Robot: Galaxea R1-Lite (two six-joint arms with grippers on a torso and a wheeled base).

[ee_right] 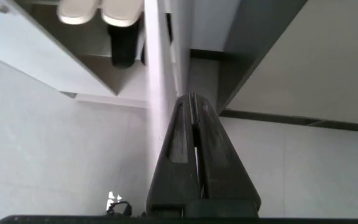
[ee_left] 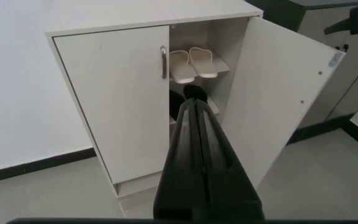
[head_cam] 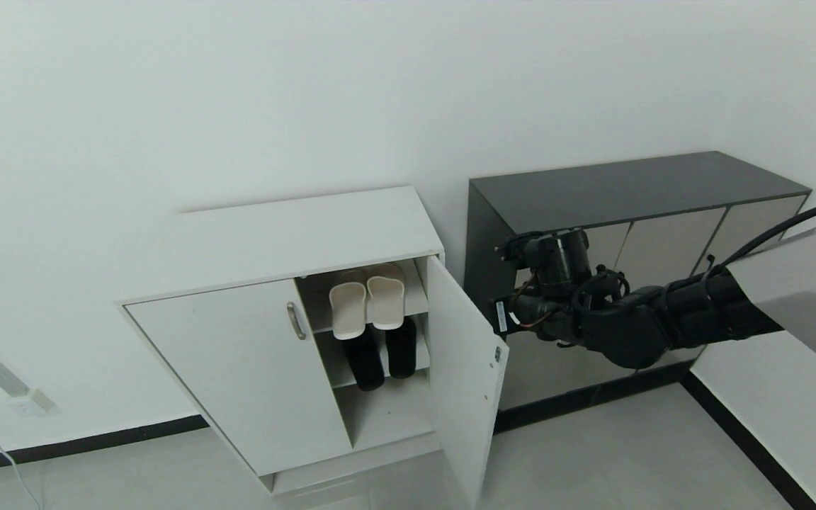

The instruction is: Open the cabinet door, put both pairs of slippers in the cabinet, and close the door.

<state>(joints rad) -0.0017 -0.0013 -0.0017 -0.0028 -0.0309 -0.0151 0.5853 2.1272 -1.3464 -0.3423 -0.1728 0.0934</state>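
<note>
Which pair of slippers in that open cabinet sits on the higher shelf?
The cream pair. It rests on the upper shelf of the white cabinet, directly above the black pair, which sits one shelf lower.

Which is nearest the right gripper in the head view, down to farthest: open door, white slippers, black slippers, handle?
From the right gripper:
1. Open door, just to its left.
2. White slippers above black slippers, inside the cabinet: too close to call.
3. Handle, on the shut door, farthest left.
</note>
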